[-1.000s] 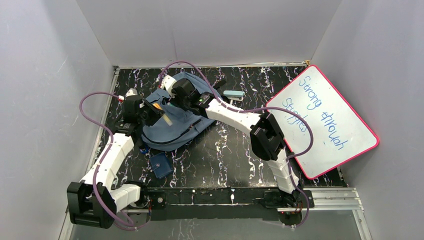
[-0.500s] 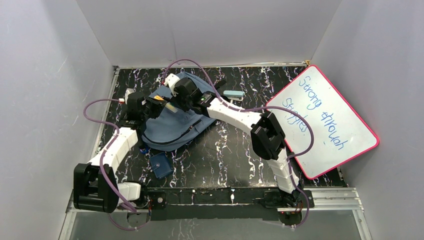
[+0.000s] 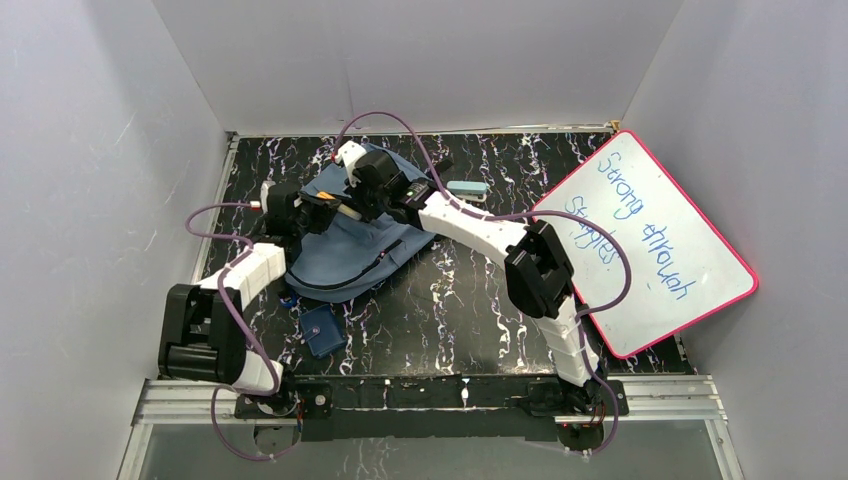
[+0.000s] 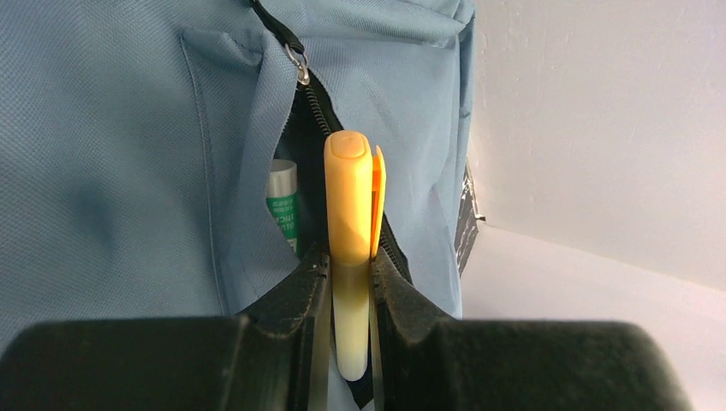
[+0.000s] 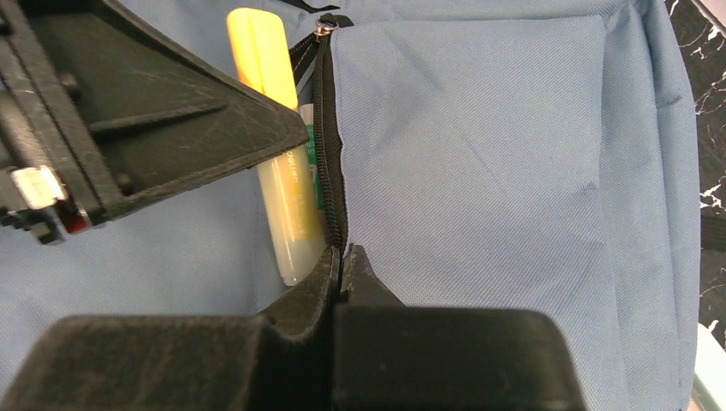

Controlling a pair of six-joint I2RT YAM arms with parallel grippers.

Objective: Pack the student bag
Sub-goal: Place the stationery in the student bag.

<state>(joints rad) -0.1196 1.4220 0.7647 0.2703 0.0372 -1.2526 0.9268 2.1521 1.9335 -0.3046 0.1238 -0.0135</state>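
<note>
Left gripper [image 4: 349, 274] pinches yellow plastic highlighter [image 4: 349, 197], long axis aimed ahead into open zip pocket [image 4: 295, 141] | right gripper [image 5: 342, 257] pressed together on pocket edge | slate-blue soft fabric student bag [image 3: 350, 255] on black marbled table [image 3: 450, 300], far-left.

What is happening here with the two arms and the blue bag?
The robot is packing the student bag. The right gripper is shut on the fabric edge beside the zipper of a pocket, apparently holding it open. The left gripper grips a yellow highlighter, with its tail end at the opening. A glue stick with a green label already sits inside the pocket.
</note>
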